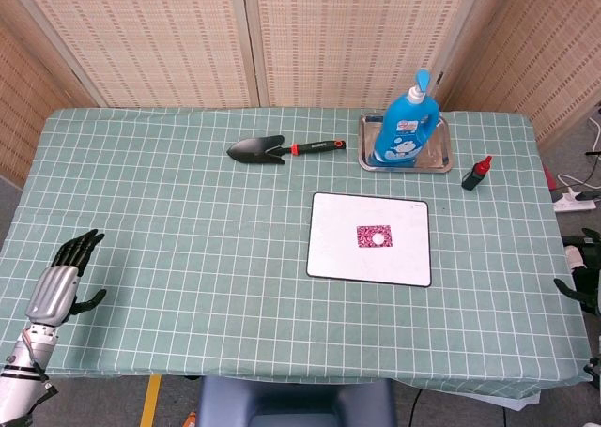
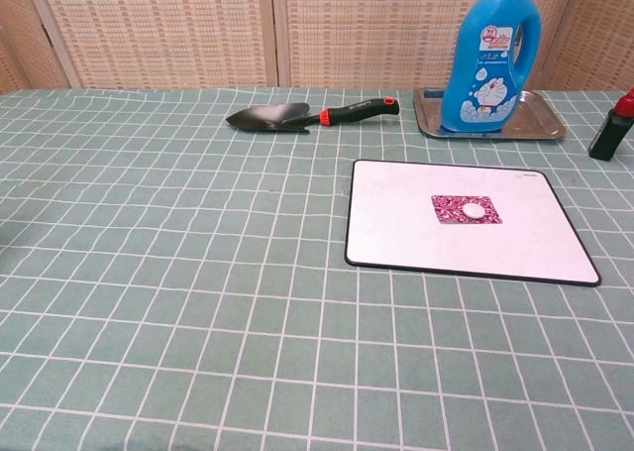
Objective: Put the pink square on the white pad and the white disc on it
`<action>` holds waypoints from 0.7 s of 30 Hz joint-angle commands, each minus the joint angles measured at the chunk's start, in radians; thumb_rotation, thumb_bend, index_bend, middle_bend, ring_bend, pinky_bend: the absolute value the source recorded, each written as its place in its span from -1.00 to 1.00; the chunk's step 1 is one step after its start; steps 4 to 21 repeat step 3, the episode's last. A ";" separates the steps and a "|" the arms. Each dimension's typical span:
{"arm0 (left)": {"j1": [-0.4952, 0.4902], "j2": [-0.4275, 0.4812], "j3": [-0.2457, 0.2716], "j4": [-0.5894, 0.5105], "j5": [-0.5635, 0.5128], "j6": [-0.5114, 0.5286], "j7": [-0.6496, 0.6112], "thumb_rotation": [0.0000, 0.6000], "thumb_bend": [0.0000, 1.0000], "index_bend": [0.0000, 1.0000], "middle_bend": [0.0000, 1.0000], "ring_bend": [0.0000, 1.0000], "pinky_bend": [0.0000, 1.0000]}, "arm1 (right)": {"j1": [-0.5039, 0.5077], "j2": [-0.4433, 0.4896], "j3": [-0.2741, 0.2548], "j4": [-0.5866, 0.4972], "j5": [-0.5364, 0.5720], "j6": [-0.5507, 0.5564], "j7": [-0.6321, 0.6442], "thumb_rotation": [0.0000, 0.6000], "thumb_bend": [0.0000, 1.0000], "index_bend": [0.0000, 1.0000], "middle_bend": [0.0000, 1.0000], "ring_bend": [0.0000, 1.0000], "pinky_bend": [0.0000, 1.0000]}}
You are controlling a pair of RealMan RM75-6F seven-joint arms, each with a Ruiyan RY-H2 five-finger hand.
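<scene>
The pink patterned square (image 1: pixel 370 235) (image 2: pixel 452 209) lies flat near the middle of the white pad (image 1: pixel 338 258) (image 2: pixel 416 243). On the square's right part rests the small white disc (image 1: pixel 379 239) (image 2: pixel 475 211). My left hand (image 1: pixel 58 282) hovers by the table's front left corner, fingers spread and holding nothing. Only the thumb and a fingertip of my right hand (image 1: pixel 584 286) show at the head view's far right edge, beyond the table, apart and empty. Neither hand shows in the chest view.
A black trowel with an orange-banded handle (image 1: pixel 282 149) (image 2: pixel 307 116) lies behind the pad. A blue detergent bottle (image 1: pixel 406 127) (image 2: pixel 490 59) stands in a metal tray (image 1: pixel 368 157) (image 2: pixel 540 124) at the back right. Right of it stands a small black bottle with a red cap (image 1: pixel 476 174) (image 2: pixel 614 129).
</scene>
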 commanded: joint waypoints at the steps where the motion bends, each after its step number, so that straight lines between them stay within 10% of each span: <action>1: -0.002 -0.001 0.003 0.002 0.002 -0.006 0.004 1.00 -0.53 -1.00 -1.00 -1.00 -1.00 | -0.008 -0.008 0.016 0.011 -0.024 -0.007 0.009 1.00 -1.00 -0.65 -1.00 -1.00 -1.00; 21: -0.002 -0.002 0.004 0.002 0.003 -0.007 0.007 1.00 -0.53 -1.00 -1.00 -1.00 -1.00 | -0.010 -0.013 0.021 0.017 -0.035 -0.003 0.011 1.00 -1.00 -0.65 -1.00 -1.00 -1.00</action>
